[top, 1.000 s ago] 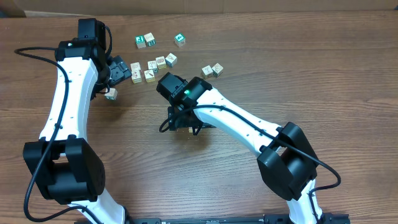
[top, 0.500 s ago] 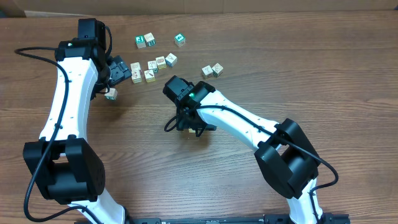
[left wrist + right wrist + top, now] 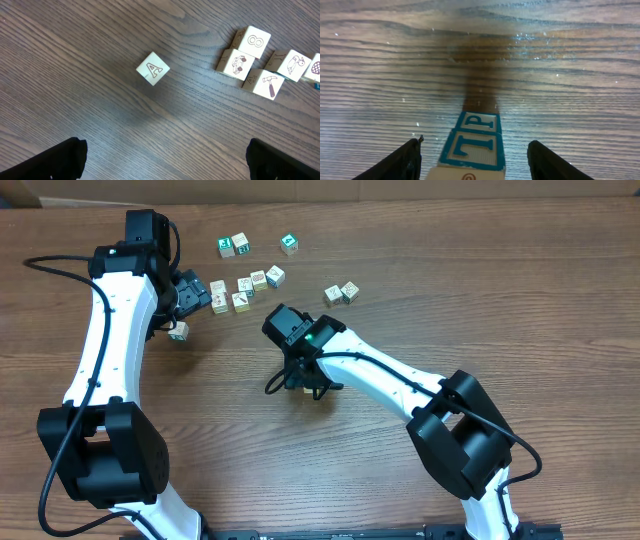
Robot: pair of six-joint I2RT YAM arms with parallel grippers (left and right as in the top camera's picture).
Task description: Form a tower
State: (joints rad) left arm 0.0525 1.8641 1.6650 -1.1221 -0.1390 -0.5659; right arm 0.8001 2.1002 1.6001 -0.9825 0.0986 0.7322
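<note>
The tower (image 3: pixel 472 145) is a narrow column of cream cubes with teal-bordered letter faces and a reddish mark on the nearest cube. It stands on the wood table between the fingers of my right gripper (image 3: pixel 475 146). Both fingers stand a little off its sides, so the gripper is open. In the overhead view my right gripper (image 3: pixel 303 383) covers most of the tower (image 3: pixel 300 390). My left gripper (image 3: pixel 164 148) is wide open over bare table, with a loose cube marked A (image 3: pixel 153 68) ahead of it.
Loose cubes lie in a cluster (image 3: pixel 245 284) right of my left gripper (image 3: pixel 196 293). Others sit farther back (image 3: pixel 233 245) (image 3: pixel 289 244), and a pair (image 3: pixel 342 292) lies to the right. The left wrist view shows several picture cubes (image 3: pixel 250 57).
My right gripper's fingers have drawn closer together around the tower, and the wrist has shifted slightly right. The left arm has not moved.
</note>
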